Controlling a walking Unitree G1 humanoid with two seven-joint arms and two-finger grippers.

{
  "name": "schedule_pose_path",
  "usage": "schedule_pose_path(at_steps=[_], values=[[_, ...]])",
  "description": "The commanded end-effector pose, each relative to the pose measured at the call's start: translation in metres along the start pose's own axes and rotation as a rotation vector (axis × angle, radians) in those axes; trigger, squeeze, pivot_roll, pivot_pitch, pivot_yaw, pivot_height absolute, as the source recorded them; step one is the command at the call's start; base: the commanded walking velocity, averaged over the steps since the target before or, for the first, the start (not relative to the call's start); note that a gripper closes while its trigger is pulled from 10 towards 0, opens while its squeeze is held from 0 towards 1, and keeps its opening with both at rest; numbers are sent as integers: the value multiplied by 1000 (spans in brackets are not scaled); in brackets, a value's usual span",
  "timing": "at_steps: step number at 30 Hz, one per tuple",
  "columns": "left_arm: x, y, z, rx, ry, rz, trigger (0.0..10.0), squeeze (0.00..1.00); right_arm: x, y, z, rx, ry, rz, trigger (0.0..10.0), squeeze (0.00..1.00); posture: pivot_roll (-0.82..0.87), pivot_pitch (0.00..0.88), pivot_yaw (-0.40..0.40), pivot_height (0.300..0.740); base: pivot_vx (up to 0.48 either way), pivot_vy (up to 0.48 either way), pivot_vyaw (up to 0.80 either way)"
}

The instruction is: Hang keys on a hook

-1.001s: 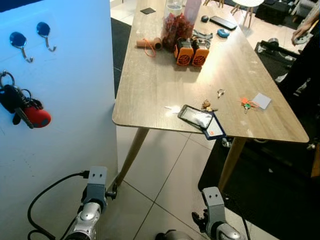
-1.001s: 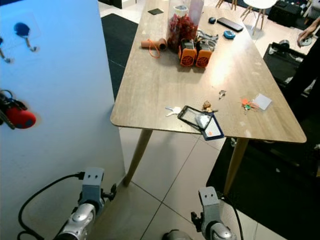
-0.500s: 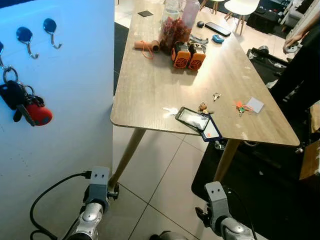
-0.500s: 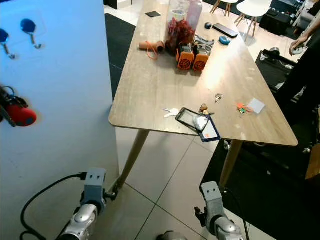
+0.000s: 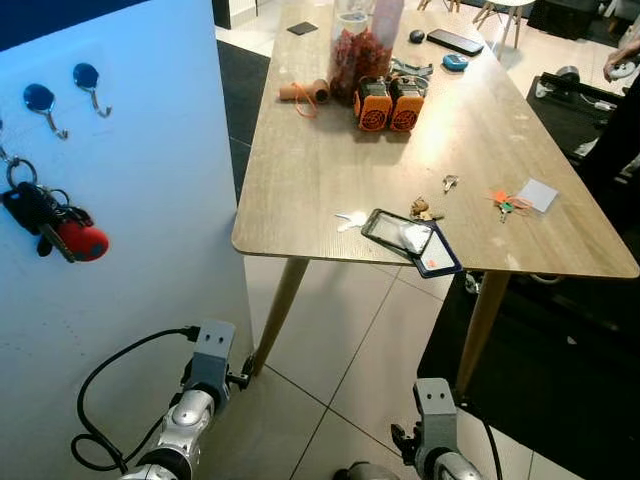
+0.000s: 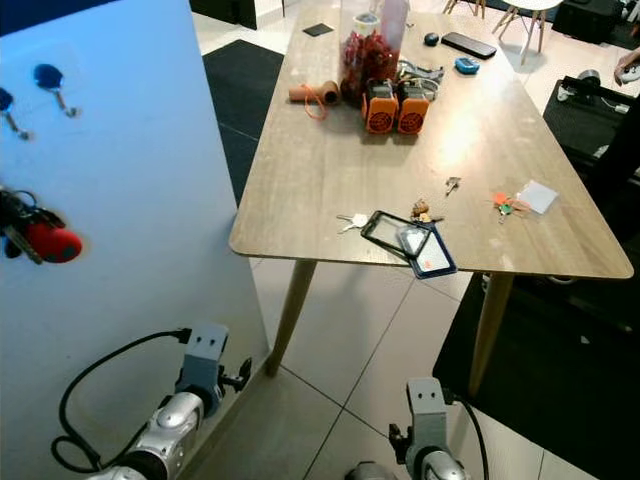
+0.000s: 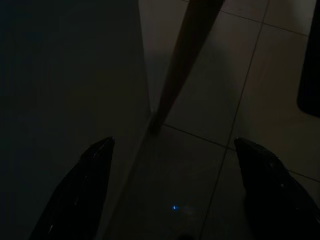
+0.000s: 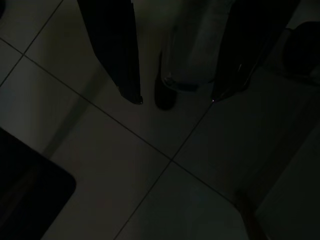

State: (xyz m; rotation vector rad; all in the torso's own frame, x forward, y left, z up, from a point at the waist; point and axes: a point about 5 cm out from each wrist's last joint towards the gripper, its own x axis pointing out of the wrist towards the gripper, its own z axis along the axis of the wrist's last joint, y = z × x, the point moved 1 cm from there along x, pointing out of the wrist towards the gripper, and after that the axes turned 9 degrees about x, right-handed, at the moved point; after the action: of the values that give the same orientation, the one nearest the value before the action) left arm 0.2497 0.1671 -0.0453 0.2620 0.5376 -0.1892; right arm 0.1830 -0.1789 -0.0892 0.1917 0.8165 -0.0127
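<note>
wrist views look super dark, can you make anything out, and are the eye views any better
Left wrist view: very dim, only the open left gripper, floor tiles and a table leg. Right wrist view: equally dark, open right gripper over tiles. Eye views: bright and sharp, with a blue cast on the white panel.

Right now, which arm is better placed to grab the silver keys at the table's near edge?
Probably the right gripper: the silver keys lie right of the robot's middle, and the left arm hangs beside the white panel. Both arms hang low with fingers open.
</note>
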Motion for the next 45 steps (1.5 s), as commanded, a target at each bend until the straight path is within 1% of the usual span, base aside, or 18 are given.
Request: schedule_pose_path(at_steps=[1, 7, 16, 18, 20, 29, 32, 40, 41, 45], values=[[-1, 0, -5, 5, 22, -10, 10000, 0, -2, -2, -6, 21, 9, -15, 10000, 0, 69, 74, -30, 740, 0, -319, 0], [-2, -5, -6, -8, 22, -24, 10000, 0, -2, -3, -3, 24, 5, -21, 10000, 0, 67, 76, -45, 740, 0, -367, 0], [-3, -4, -8, -13, 27, -21, 10000, 0, -1, -2, -3, 17, 7, -17, 10000, 0, 67, 76, -50, 740, 0, -399, 0], [-3, -2, -8, -42, 29, -12, 10000, 0, -1, -2, -4, 16, 9, -16, 10000, 0, 68, 76, -50, 740, 0, 0, 0], [-3, -1, -8, -41, 31, -5, 10000, 0, -1, -2, -4, 16, 11, -17, 10000, 0, 69, 75, -50, 740, 0, 0, 0], [-1, 2, -6, -18, 30, -1, 10000, 0, -2, -4, -6, 14, 22, -22, 10000, 0, 69, 68, -48, 740, 0, 0, 0], [-1, 2, -4, 5, 24, -8, 10000, 0, -2, -4, -6, 14, 25, -24, 10000, 0, 66, 59, -46, 740, 0, 0, 0], [0, -1, -3, 3, 26, -16, 10000, 0, -2, -5, -6, 11, 26, -24, 10000, 0, 66, 56, -49, 740, 0, -460, 0], [0, -1, -3, -18, 21, -9, 10000, 0, -2, -5, -6, 10, 27, -26, 10000, 0, 66, 57, -49, 740, 0, -364, 0], [0, -1, -3, -17, 30, -5, 10000, 0, -2, -6, -5, 10, 27, -28, 10000, 0, 67, 58, -50, 740, 0, 0, 0]])
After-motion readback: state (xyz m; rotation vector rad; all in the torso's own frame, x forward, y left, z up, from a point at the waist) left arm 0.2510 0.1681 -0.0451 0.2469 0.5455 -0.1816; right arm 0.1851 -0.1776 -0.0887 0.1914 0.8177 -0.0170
